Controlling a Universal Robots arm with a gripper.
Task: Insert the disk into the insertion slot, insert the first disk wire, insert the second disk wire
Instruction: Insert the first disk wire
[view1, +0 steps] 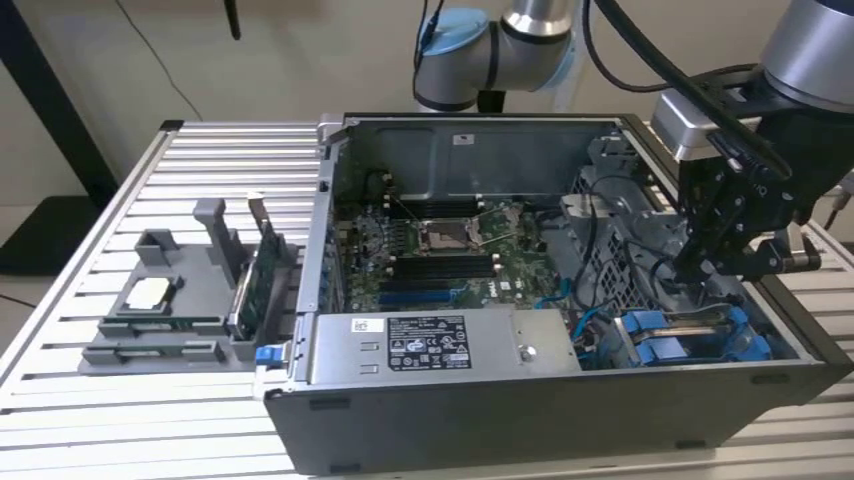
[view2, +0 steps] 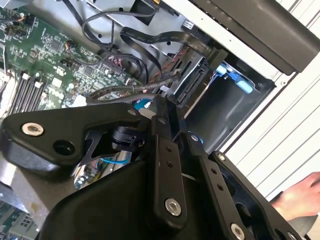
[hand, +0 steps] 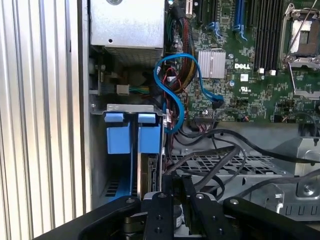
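The disk in its blue carrier stands in the drive bay of the open computer case, next to a second blue carrier. In the exterior view both blue carriers sit at the case's front right corner. My gripper hangs inside the case just above this bay. In the second wrist view its fingers are close together, and a black flat disk wire connector with red and black leads sits at their tips. In the first wrist view black cables run to the gripper.
The case lies on a slatted aluminium table. A grey fixture with upright cards stands at the exterior view's left. Inside are the motherboard, a power supply and a looping blue cable. A person's hand rests outside the case.
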